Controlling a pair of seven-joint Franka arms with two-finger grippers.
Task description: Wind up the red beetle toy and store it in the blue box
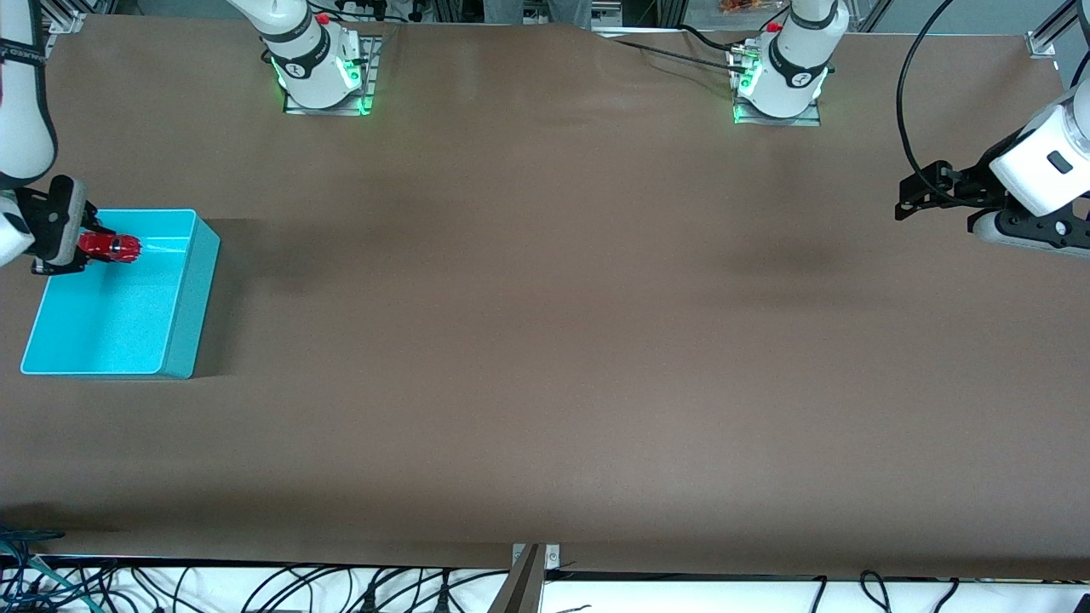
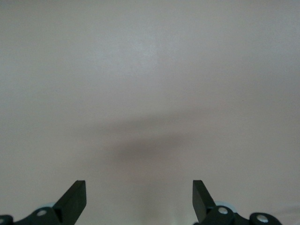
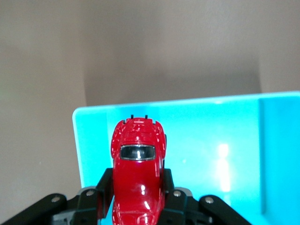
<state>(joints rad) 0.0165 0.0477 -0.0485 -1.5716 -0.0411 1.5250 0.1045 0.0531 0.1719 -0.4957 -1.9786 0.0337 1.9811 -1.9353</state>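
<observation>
Beetle toy first: the red beetle toy (image 3: 138, 173) sits pinched between the jaws of the right gripper (image 1: 72, 244), its rear buried between the pads and its roof and nose sticking out ahead of the fingertips. The jaws are closed narrow on its flanks. Below and ahead of them lies the blue box (image 1: 183, 319), at the right arm's end of the table; the toy hangs over the part of the box farthest from the front camera, close above that rim.

Judging from this, the store step is nearly due. The risk is in the release: the car is held near a corner of the box, so if the jaws part while it is this close to the wall it could clip the rim and tumble onto the table (image 1: 545, 340) outside. Its wheels may also let it roll and knock the wall once it lands.

Nothing stands between the jaws and the box floor. The left gripper (image 1: 915, 194) waits over bare table at the left arm's end, jaws spread wide and holding nothing.
</observation>
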